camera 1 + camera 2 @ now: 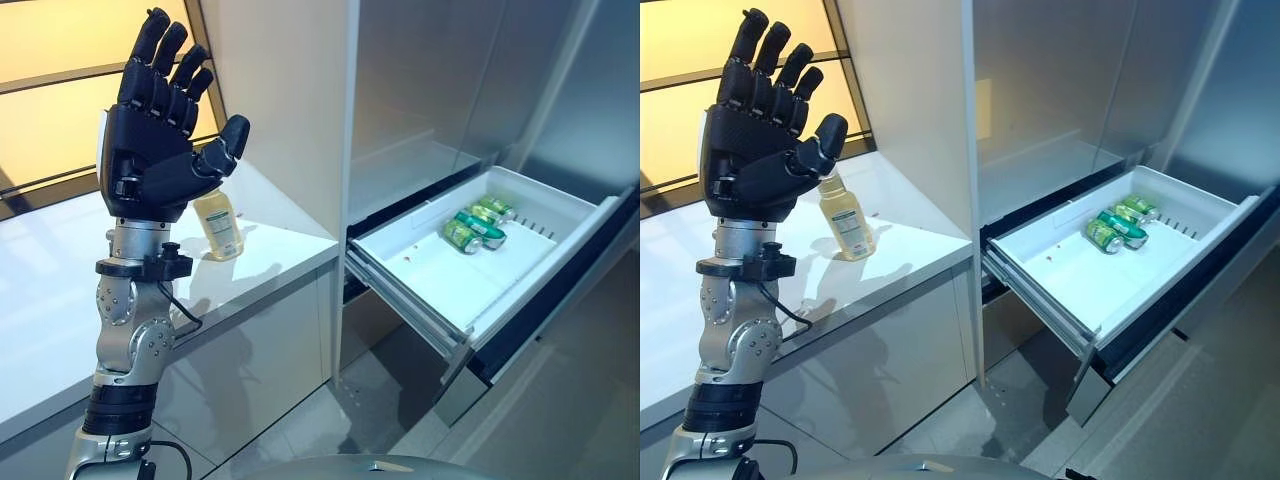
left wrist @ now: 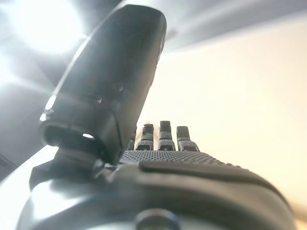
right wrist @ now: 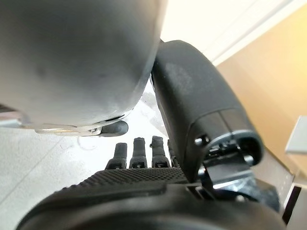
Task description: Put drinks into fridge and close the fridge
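Three green cans (image 1: 478,224) are found already laid in the pulled-out fridge drawer (image 1: 420,270), while one bottle (image 1: 847,221) remains on the counter (image 1: 270,255) behind the raised, empty, straight-fingered left hand (image 1: 152,140); the right hand (image 3: 144,153), likewise unloaded with fingers extended, is idle, and closing is outstanding.

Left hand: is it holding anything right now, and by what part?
Nothing. The left hand is raised and open, empty; the bottle stands on the counter behind it.

Bottle (image 1: 219,224) top hidden behind left hand (image 1: 155,150); fridge drawer (image 1: 420,275) near corner hidden.
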Tool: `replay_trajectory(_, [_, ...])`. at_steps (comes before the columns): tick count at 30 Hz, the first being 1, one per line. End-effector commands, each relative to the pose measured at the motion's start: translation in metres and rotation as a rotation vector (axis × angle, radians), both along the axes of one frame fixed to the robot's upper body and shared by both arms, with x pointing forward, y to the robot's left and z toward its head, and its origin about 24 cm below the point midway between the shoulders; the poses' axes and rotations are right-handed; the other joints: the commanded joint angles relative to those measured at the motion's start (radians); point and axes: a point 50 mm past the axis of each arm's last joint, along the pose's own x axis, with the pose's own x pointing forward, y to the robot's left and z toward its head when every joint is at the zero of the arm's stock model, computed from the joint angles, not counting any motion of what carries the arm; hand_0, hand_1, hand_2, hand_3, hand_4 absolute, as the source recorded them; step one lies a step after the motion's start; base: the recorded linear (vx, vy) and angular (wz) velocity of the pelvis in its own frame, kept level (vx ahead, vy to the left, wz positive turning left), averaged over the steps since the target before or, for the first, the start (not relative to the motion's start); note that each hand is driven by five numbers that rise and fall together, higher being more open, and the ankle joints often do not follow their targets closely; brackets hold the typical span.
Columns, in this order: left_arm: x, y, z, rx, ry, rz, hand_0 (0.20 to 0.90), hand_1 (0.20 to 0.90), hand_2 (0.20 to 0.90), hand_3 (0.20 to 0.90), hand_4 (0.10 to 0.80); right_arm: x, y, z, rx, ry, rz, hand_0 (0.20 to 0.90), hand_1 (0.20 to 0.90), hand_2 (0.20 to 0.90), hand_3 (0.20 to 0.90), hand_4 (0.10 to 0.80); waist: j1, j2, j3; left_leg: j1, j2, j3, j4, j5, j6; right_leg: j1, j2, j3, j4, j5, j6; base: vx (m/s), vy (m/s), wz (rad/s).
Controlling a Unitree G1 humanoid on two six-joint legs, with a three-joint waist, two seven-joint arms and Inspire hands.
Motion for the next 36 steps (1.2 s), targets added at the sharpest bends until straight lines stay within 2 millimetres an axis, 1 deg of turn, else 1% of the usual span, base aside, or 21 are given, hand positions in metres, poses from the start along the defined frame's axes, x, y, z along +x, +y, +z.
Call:
replay_trajectory(1, [-0.008,-0.001,0.056,0.059,-0.268,0.130,0.900,0.900,0.900,0.900,0.800,0.020,0.030,-0.003,0.075,-0.041,0.027,0.900,0.900,0.900,0.900,0.800,0.011,-0.022,0.012,0.029,-0.072,0.033,0.006,-0.085,0.063,0.012,-0.003,0.022,0.016,-0.021,-0.005,-0.007,-0.001,0.14])
replay_trajectory(2, [-0.005,0.001,0.055,0.047,-0.236,0.161,0.900,0.900,0.900,0.900,0.800,0.022,0.030,-0.003,0.073,-0.043,0.030,0.900,0.900,0.900,0.900,0.800,0.014,-0.021,0.014,0.030,-0.072,0.030,0.006,-0.085,0.062,0.015,-0.003,0.019,0.016,-0.022,-0.004,-0.012,-0.001,0.11])
replay_trajectory(3, [0.002,0.006,0.050,-0.004,-0.164,0.202,0.900,0.900,0.900,0.900,0.800,0.023,0.030,-0.003,0.074,-0.047,0.034,0.900,0.900,0.900,0.900,0.800,0.018,-0.021,0.015,0.030,-0.073,0.026,0.006,-0.083,0.061,0.016,-0.004,0.015,0.016,-0.023,-0.003,-0.008,-0.002,0.05])
replay_trajectory(4, [0.004,0.008,0.048,-0.014,-0.146,0.210,0.900,0.900,0.900,0.900,0.800,0.024,0.030,-0.003,0.074,-0.048,0.034,0.900,0.900,0.900,0.900,0.800,0.019,-0.021,0.015,0.030,-0.073,0.025,0.006,-0.083,0.061,0.017,-0.004,0.014,0.016,-0.023,-0.004,-0.007,-0.001,0.06])
replay_trajectory(6, [0.010,0.017,0.037,-0.039,-0.070,0.272,0.900,0.900,0.900,0.900,0.800,0.027,0.029,-0.002,0.077,-0.055,0.030,0.900,0.900,0.900,0.900,0.800,0.026,-0.020,0.017,0.031,-0.075,0.019,0.006,-0.081,0.061,0.020,-0.004,0.008,0.016,-0.024,-0.004,0.000,0.001,0.07])
replay_trajectory(10, [0.013,0.021,0.027,-0.007,0.002,0.320,0.900,0.900,0.900,0.900,0.800,0.030,0.030,-0.002,0.078,-0.054,0.041,0.900,0.900,0.900,0.900,0.800,0.036,-0.017,0.023,0.028,-0.073,0.012,0.006,-0.075,0.057,0.022,-0.005,0.000,0.014,-0.025,-0.006,-0.011,0.006,0.11])
replay_trajectory(13, [0.017,0.021,0.022,0.024,0.050,0.309,0.900,0.900,0.900,0.900,0.800,0.030,0.029,-0.002,0.076,-0.052,0.049,0.900,0.900,0.900,0.900,0.800,0.039,-0.014,0.026,0.026,-0.071,0.013,0.006,-0.072,0.054,0.022,-0.005,-0.005,0.012,-0.025,-0.005,-0.010,0.003,0.06])
replay_trajectory(16, [0.023,0.018,0.017,0.036,0.107,0.234,0.900,0.900,0.900,0.900,0.800,0.031,0.026,-0.001,0.069,-0.048,0.058,0.900,0.900,0.900,0.900,0.800,0.036,-0.011,0.027,0.023,-0.065,0.022,0.006,-0.070,0.049,0.022,-0.006,-0.010,0.011,-0.026,-0.002,-0.004,0.003,0.06])
replay_trajectory(20, [0.029,0.018,0.011,0.057,0.158,0.207,0.900,0.900,0.900,0.900,0.800,0.030,0.022,-0.001,0.060,-0.041,0.064,0.900,0.900,0.900,0.900,0.800,0.032,-0.007,0.028,0.022,-0.061,0.029,0.006,-0.067,0.045,0.023,-0.005,-0.011,0.011,-0.025,0.000,0.001,0.002,0.01])
replay_trajectory(29, [0.037,0.025,-0.008,0.104,0.242,0.203,0.900,0.900,0.900,0.900,0.800,0.029,0.013,0.001,0.049,-0.030,0.077,0.900,0.900,0.900,0.900,0.800,0.013,0.000,0.032,0.029,-0.058,0.046,0.006,-0.068,0.046,0.024,-0.003,0.011,0.016,-0.026,0.001,0.000,0.000,0.00])
replay_trajectory(36, [0.038,0.031,-0.020,0.125,0.297,0.248,0.900,0.900,0.900,0.900,0.800,0.029,0.009,0.001,0.047,-0.025,0.087,0.900,0.900,0.900,0.900,0.800,0.005,0.001,0.032,0.038,-0.059,0.060,0.006,-0.072,0.050,0.028,-0.004,0.016,0.018,-0.026,0.002,0.018,0.011,-0.02])
